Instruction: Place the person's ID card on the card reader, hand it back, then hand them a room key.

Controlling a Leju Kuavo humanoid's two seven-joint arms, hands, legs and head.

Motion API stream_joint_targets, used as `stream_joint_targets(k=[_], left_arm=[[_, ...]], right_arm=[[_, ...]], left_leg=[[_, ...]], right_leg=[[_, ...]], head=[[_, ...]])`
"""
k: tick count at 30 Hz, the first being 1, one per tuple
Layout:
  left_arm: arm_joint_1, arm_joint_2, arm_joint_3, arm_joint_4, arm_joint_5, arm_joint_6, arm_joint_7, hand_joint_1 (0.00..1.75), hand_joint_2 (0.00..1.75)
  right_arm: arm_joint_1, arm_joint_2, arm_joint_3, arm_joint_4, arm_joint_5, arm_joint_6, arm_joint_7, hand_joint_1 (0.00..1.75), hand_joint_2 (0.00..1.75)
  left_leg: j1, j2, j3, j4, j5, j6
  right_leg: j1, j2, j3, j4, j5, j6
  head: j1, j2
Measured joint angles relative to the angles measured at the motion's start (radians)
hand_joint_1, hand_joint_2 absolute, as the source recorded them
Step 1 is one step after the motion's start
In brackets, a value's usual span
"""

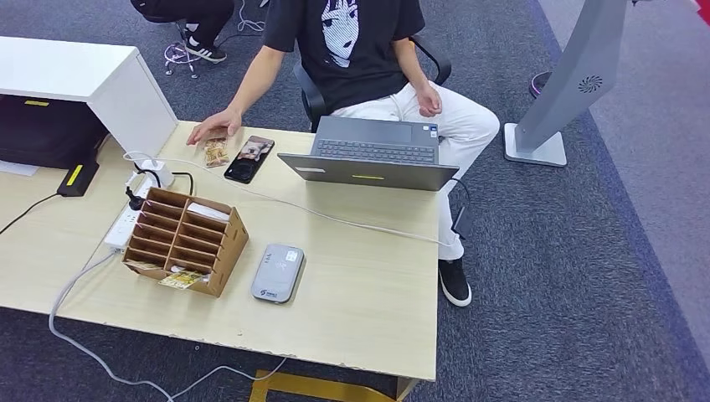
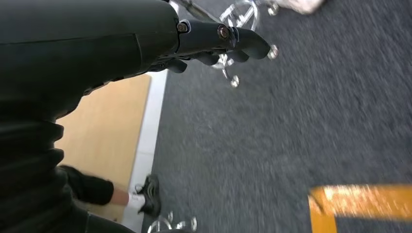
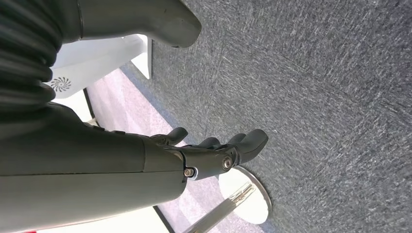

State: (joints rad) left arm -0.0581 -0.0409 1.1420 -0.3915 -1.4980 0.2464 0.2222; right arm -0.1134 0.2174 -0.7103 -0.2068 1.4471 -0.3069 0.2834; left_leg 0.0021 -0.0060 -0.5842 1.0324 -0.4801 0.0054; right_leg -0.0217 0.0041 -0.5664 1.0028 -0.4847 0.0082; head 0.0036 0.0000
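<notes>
Your left hand (image 2: 214, 41) and right hand (image 3: 209, 153) both hang over grey carpet, fingers loosely extended, grasping nothing. The ID card (image 1: 216, 152) lies at the table's (image 1: 368, 276) far edge under the person's hand (image 1: 214, 126), just left of a phone (image 1: 249, 158). The card reader (image 1: 278, 272) sits nearer you, right of the cardboard organiser (image 1: 186, 240).

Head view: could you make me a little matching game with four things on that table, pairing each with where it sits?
Things:
1. card reader
2. laptop
3. phone
4. card

Places:
A. open at the far edge of the table, in front of the seated person
B. flat on the table beside the cardboard organizer, toward the near edge
C. under the fingertips of the person's hand
D. dark, lying between the card and the laptop

Pairs: 1-B, 2-A, 3-D, 4-C
</notes>
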Motion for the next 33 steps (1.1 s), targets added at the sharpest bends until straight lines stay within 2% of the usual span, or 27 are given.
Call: stream_joint_targets(k=[3, 7, 9, 16, 22, 33], left_arm=[[-0.013, -0.021, 0.002, 0.042, -0.001, 0.039, -0.005, 0.0, 1.75], [-0.028, -0.073, 0.003, 0.083, -0.003, 0.195, -0.035, 0.0, 1.75], [-0.035, -0.092, 0.003, 0.095, -0.002, 0.226, -0.043, 0.0, 1.75], [-0.05, -0.155, -0.004, 0.131, -0.009, 0.264, -0.064, 0.0, 1.75], [-0.055, -0.22, -0.087, 0.151, -0.009, 0.243, -0.036, 0.0, 1.75], [-0.059, -0.236, -0.122, 0.155, -0.01, 0.198, -0.033, 0.0, 1.75]], right_arm=[[-0.001, 0.0, 0.002, 0.0, -0.002, -0.003, 0.0, 0.0, 1.75], [-0.001, 0.0, 0.002, 0.0, -0.013, -0.019, -0.001, 0.0, 1.75], [-0.001, 0.0, 0.002, 0.0, -0.016, -0.022, -0.003, 0.0, 1.75], [0.006, -0.001, 0.002, 0.0, -0.02, -0.039, -0.016, 0.0, 1.75], [0.013, -0.003, 0.003, 0.0, -0.011, -0.043, -0.026, 0.0, 1.75], [0.009, -0.007, 0.004, 0.0, -0.015, -0.042, -0.032, 0.0, 1.75]], left_leg=[[0.0, 0.0, 0.0, 0.0, 0.0, 0.0], [0.0, 0.0, 0.0, 0.0, 0.0, 0.0], [0.0, 0.0, 0.0, 0.0, 0.0, 0.0], [0.0, 0.001, 0.0, 0.0, 0.0, 0.0], [0.0, 0.0, 0.0, 0.0, 0.0, 0.0], [0.0, 0.0, 0.0, 0.0, 0.0, 0.0]], right_leg=[[0.0, 0.0, 0.0, 0.0, 0.0, 0.0], [0.0, 0.0, 0.0, 0.0, 0.0, 0.0], [0.0, 0.0, 0.0, 0.0, 0.0, 0.0], [0.0, 0.0, 0.0, 0.0, 0.0, 0.0], [0.0, 0.0, 0.0, 0.0, 0.0, 0.0], [0.0, 0.001, -0.001, 0.0, 0.0, 0.0]], head=[[0.0, 0.0], [0.0, 0.0], [0.0, 0.0], [-0.001, 0.0], [0.0, 0.0], [0.0, 0.0]])
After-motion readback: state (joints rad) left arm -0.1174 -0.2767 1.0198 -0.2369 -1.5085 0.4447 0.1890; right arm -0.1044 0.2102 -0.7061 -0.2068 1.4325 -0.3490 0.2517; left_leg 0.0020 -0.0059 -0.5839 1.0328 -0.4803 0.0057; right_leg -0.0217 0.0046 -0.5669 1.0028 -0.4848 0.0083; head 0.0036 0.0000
